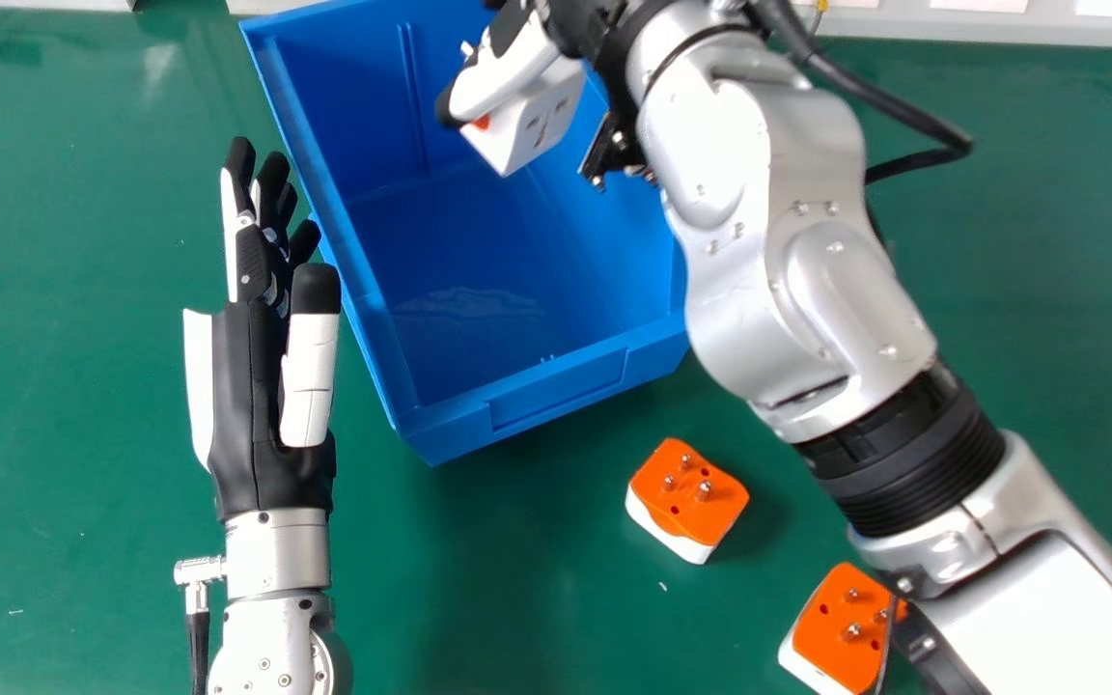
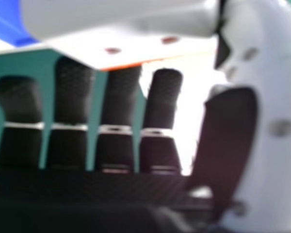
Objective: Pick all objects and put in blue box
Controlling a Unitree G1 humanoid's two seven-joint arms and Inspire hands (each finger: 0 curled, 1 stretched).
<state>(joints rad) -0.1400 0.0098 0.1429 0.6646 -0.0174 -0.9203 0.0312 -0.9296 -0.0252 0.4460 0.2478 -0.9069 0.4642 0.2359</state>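
Note:
In the head view my right hand (image 1: 508, 72) is over the blue box (image 1: 508, 388), pinching a white adapter (image 1: 539, 118) with a bit of orange at its edge. The same hand (image 2: 119, 99) and the white adapter (image 2: 138, 48) with its orange rim appear in the right hand view. Two orange-topped adapters lie pins up on the table: one (image 1: 689, 492) just outside the box's near side, another (image 1: 843, 627) farther right, partly covered by my right arm. My left hand (image 1: 262, 405) is open, palm sideways, left of the box.
The green table (image 1: 83, 405) extends on both sides of the box. My right forearm crosses diagonally over the box's right side. White items (image 1: 981, 21) line the table's far edge. A black cable loops beside the right wrist.

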